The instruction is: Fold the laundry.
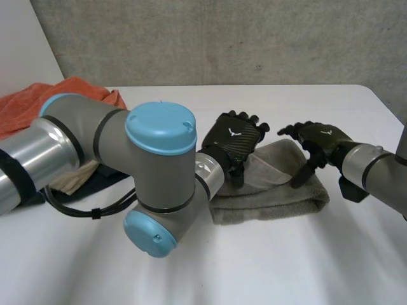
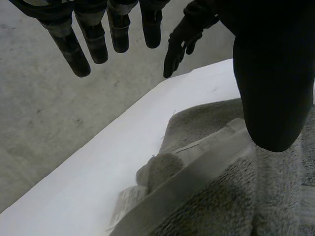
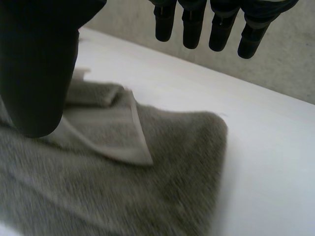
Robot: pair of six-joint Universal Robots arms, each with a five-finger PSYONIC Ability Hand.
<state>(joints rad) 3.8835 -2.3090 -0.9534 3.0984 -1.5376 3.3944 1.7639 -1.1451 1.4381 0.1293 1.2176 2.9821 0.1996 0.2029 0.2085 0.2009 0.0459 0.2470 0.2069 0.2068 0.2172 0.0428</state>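
A folded grey towel lies on the white table right of the middle. My left hand hovers over the towel's back left part, open with straight fingers, nothing between them and the thumb. In its wrist view the towel lies under the palm, a folded hem edge running across it. My right hand is over the towel's right end, open, its thumb pointing down at the cloth. In the right wrist view the fingers hang straight above the towel and a turned-over flap.
An orange cloth lies at the back left, with a cream and dark pile beside it under my left arm. The left arm's elbow stands large over the front middle. Bare table lies in front of the towel and to its right.
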